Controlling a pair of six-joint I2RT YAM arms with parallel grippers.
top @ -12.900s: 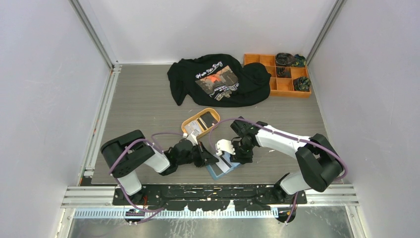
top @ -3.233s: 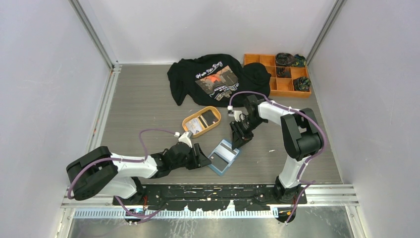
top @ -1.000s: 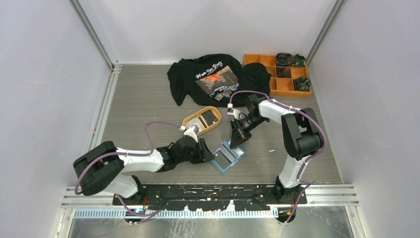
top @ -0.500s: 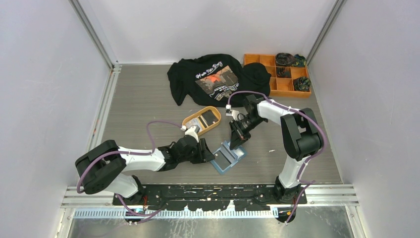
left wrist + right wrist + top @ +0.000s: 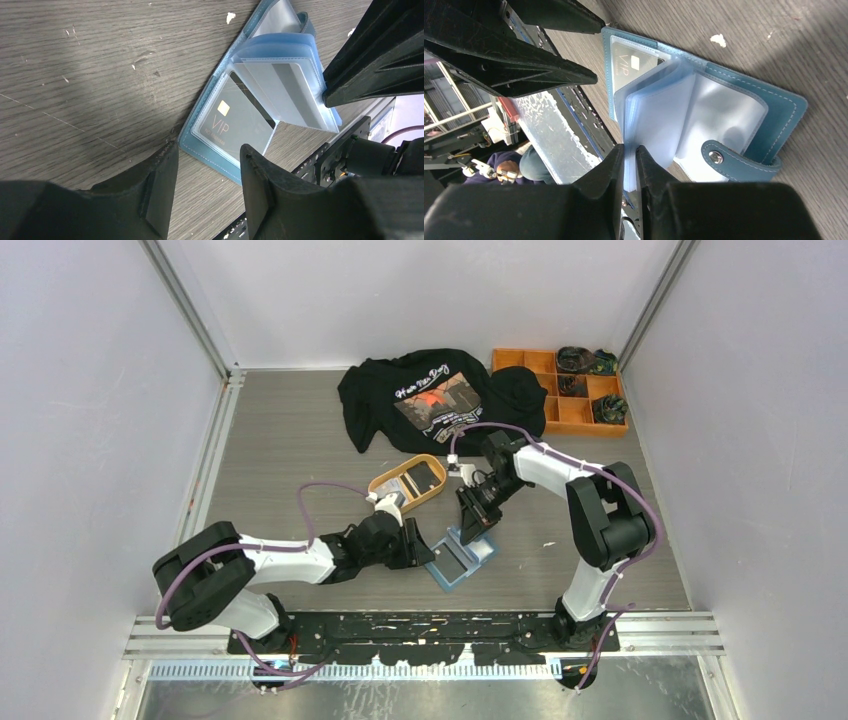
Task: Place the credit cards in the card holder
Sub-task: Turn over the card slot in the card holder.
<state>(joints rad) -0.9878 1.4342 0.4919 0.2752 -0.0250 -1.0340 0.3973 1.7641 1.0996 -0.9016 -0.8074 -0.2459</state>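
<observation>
The teal-blue card holder (image 5: 449, 578) lies open on the table between my arms. My right gripper (image 5: 474, 527) is shut on its light blue inner pockets (image 5: 649, 120), holding them lifted off the cover (image 5: 784, 107). A dark credit card marked VIP (image 5: 235, 122) sits in the bottom sleeve, and a light card with a grey stripe (image 5: 290, 90) in a raised one. My left gripper (image 5: 209, 149) stands open at the holder's near corner, its fingers on either side of the teal edge (image 5: 215, 157). A white card (image 5: 392, 495) and a black card (image 5: 424, 478) lie in the orange oval tray (image 5: 437, 496).
A black printed T-shirt (image 5: 440, 400) is spread at the back of the table. The orange compartment box (image 5: 560, 405) with dark bundles stands at the back right. The metal rail (image 5: 420, 625) runs along the near edge, close in front of the holder.
My right gripper has shifted slightly left, drawing the pockets with it. The left arm has hardly moved.
</observation>
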